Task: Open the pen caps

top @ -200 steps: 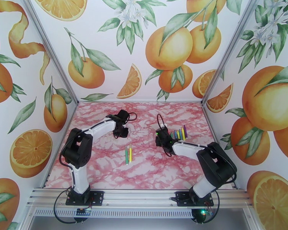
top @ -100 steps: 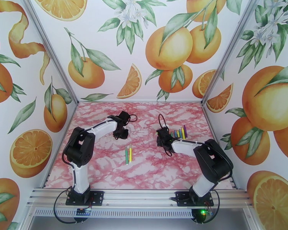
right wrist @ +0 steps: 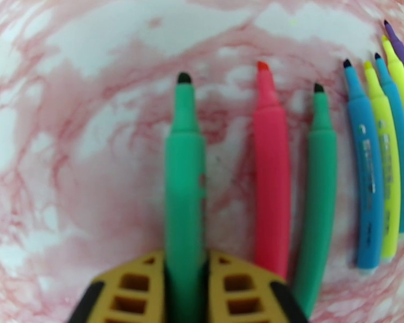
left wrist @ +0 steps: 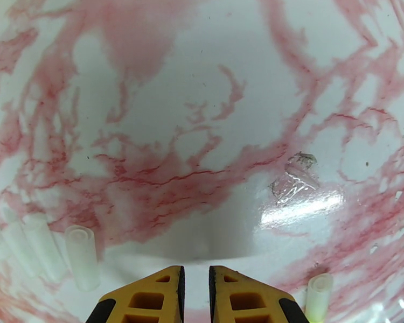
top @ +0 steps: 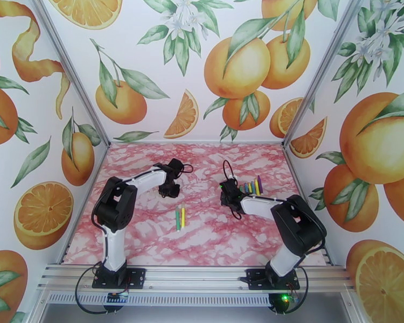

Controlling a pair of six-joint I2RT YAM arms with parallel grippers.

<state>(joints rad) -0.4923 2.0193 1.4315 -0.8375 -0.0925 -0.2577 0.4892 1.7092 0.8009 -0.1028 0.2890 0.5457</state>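
Note:
In the right wrist view my right gripper [right wrist: 186, 260] is shut on an uncapped green marker pen [right wrist: 185, 168], its dark tip pointing away. Right of it lie a red pen [right wrist: 272, 184], another green pen [right wrist: 318, 200] and several blue, yellow and purple pens [right wrist: 382, 157], all with bare tips. From above, this gripper [top: 227, 192] sits at the left end of that row [top: 251, 187]. My left gripper [left wrist: 195, 271] is slightly open with nothing in it, low over the table. Translucent pen caps [left wrist: 82, 257] [left wrist: 318, 296] lie on either side of it.
A green and a yellow pen [top: 179, 217] lie side by side mid-table, between the arms. A crumpled clear scrap [left wrist: 295, 177] lies ahead of the left gripper. Printed walls close the pink marbled table [top: 148, 238] on three sides.
The right gripper has shifted a little farther back beside the pen row, still holding the green pen. The left arm has folded slightly rightward; its gripper has barely moved.

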